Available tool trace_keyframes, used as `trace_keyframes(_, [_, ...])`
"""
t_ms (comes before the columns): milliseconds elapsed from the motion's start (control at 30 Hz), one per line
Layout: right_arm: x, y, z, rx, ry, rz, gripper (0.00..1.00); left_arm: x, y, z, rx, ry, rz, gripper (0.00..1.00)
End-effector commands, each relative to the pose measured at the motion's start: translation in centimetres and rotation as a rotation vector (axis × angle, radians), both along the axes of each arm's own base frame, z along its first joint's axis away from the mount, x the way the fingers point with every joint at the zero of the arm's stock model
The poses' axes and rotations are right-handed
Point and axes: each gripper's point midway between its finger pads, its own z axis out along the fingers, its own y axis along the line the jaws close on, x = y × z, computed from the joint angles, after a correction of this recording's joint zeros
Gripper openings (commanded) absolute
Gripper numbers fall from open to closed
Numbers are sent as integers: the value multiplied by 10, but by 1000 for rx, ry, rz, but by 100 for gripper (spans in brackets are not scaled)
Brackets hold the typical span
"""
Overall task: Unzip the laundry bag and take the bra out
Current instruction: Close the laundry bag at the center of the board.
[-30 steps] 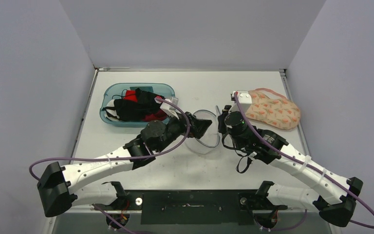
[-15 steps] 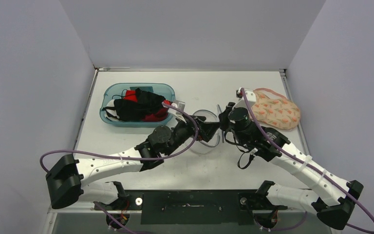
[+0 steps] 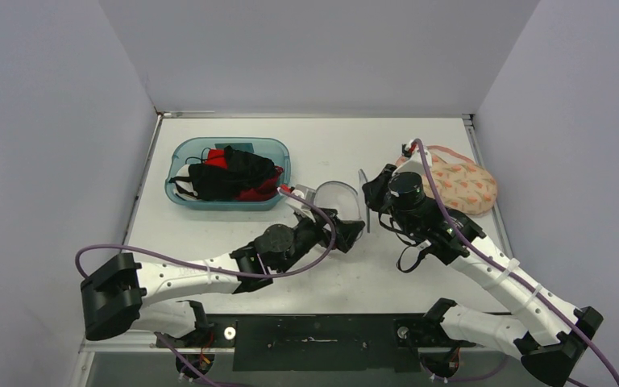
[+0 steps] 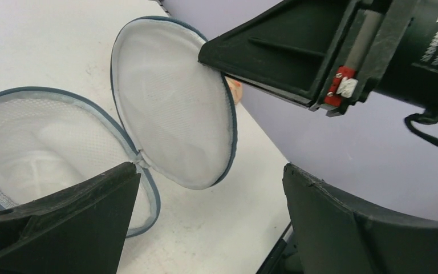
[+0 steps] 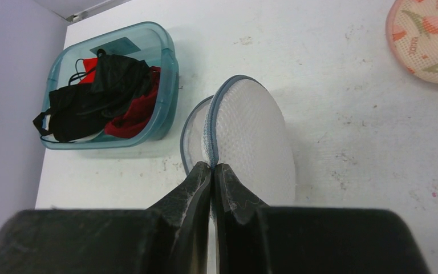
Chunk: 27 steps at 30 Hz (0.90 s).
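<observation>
Toward the upper left of the overhead view, a teal plastic bin (image 3: 278,148) sits on the white table (image 3: 330,141) with black and red garments (image 3: 224,173) heaped in it. Lower and nearer the middle, the left gripper (image 3: 350,234) is held well above the table, its fingers spread wide with nothing gripped. In the left wrist view the two black fingers (image 4: 63,228) fill the bottom corners of the frame, and the laundry bag (image 4: 171,125) shows in the gap beyond them.

The bag is over the centre of the table, a round clamshell of white mesh edged in grey-blue trim. It is unzipped: one half hangs open above the table like a shallow bowl, and the other stands nearly on edge, joined to it at one point on the rim. Just right of it, the right gripper (image 5: 212,166) is clamped on the trimmed rim of the raised half, its fingers pressed together with only the bag's edge between them. At the right side of the table, well apart from the bin, lies a pink flower-printed mesh piece (image 3: 461,184).

Inside the lower half a pale padded shape shows through the mesh, too faint to tell whether it is the bra. The zip pull cannot be picked out. The right arm covers the near-left part of the pink piece in the overhead view, and the frame edge cuts it off at the upper right of the right wrist view.
</observation>
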Motion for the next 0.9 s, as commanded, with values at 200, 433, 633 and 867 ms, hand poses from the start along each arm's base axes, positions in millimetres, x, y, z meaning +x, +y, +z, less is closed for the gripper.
trace_keyframes(200, [-2, 19, 19, 137, -23, 51, 5, 11, -21, 28, -10, -92, 36, 99])
trace_keyframes(433, [-2, 28, 14, 166, -4, 72, 5, 21, -30, 27, 5, -85, 76, 85])
trace_keyframes(633, [-3, 28, 11, 167, 0, 75, 5, 27, -30, 17, 18, -63, 101, 58])
trace_keyframes(867, [-4, 27, 12, 169, -4, 80, 12, 29, -29, 11, 21, -50, 116, 30])
